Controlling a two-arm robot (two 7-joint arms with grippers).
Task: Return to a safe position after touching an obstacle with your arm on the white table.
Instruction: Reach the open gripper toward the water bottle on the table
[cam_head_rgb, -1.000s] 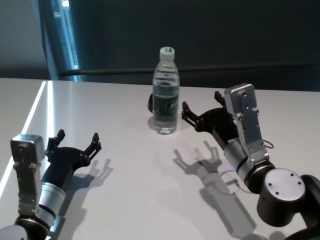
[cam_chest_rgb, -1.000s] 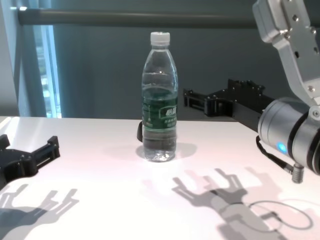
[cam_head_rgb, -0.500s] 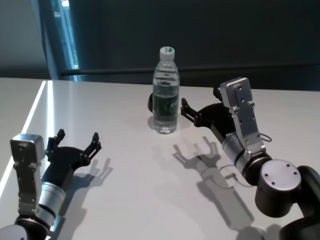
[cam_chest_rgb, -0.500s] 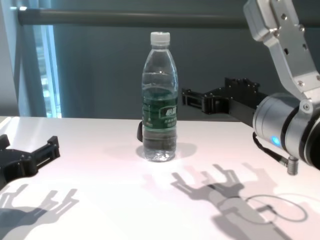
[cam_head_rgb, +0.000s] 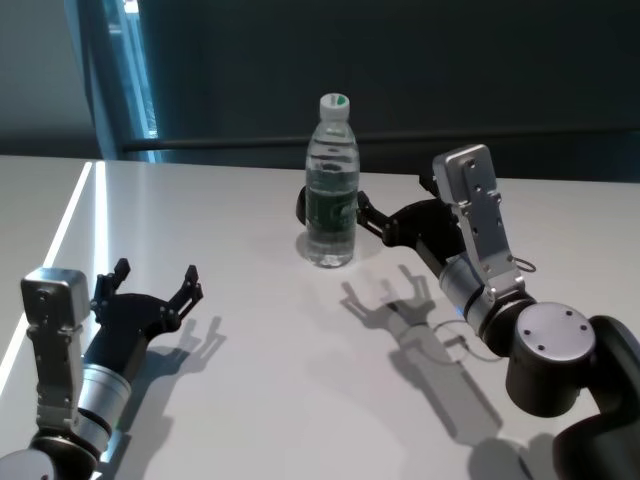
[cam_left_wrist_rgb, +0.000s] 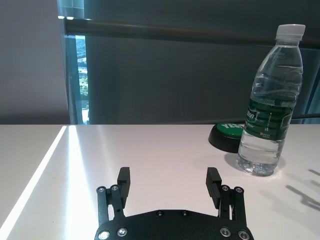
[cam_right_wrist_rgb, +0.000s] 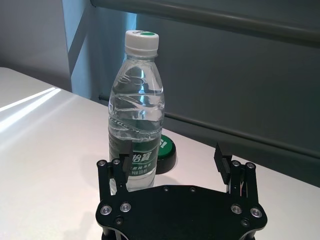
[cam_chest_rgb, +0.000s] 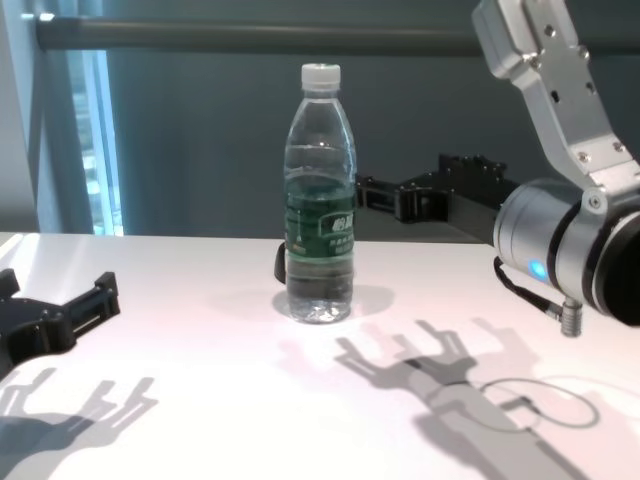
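Right gripper (cam_head_rgb: 385, 216) just beside the tall clear plastic water bottle (cam_head_rgb: 331, 185), fingers spread wide, holding nothing.
I see the bottle upright on the glossy white table (cam_head_rgb: 270, 370), mid-far, a dark round puck with green top (cam_right_wrist_rgb: 162, 152) behind it. Left gripper (cam_head_rgb: 155, 285) low at near-left, fingers spread wide and empty, well apart from the bottle.

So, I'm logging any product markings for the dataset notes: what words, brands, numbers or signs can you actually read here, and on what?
Bottle, dark green label band: white print, too small and blurred to read.
Bottle cap: a small green mark on top, no legible text.
Dark round object with a green top behind the bottle: pale marking, unreadable.
Left gripper, right gripper, white table: no text visible.
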